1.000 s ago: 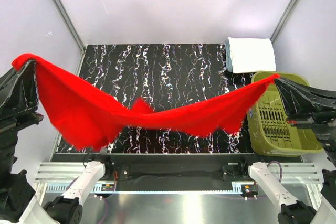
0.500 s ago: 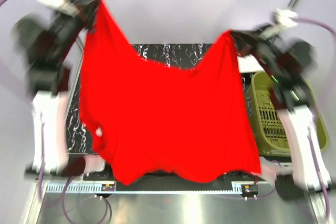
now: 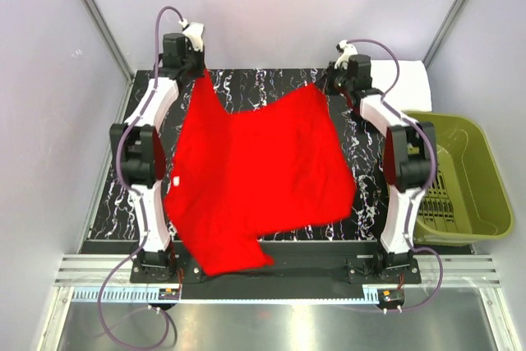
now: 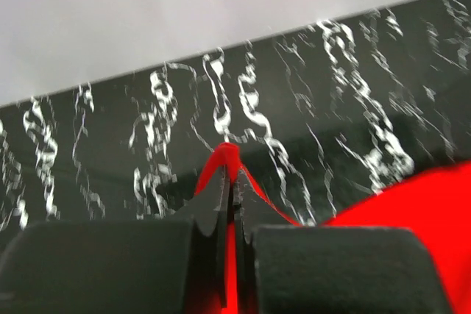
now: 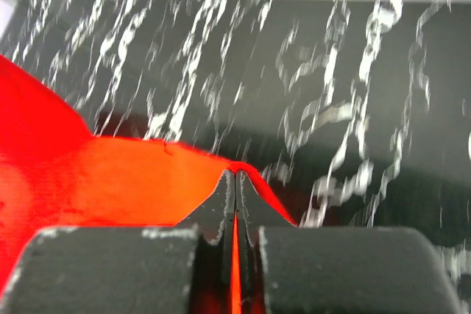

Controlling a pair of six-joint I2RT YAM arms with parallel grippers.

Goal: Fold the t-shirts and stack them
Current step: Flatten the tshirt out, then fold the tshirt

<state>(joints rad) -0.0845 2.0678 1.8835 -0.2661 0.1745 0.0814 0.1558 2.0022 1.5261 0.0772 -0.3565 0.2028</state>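
Shirts: two — one red shirt (image 3: 255, 170) spread mid-table, one white shirt (image 3: 407, 84) folded at the far right. One basket (image 3: 444, 117), on the right. Arms: two — left arm (image 3: 148, 162), right arm (image 3: 403, 162). One table (image 3: 271, 84).

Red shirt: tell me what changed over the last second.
The red shirt was carried down and toward the far edge, then spread over the table. The left gripper and right gripper stayed shut on its corners. The basket and folded white shirt stayed put.
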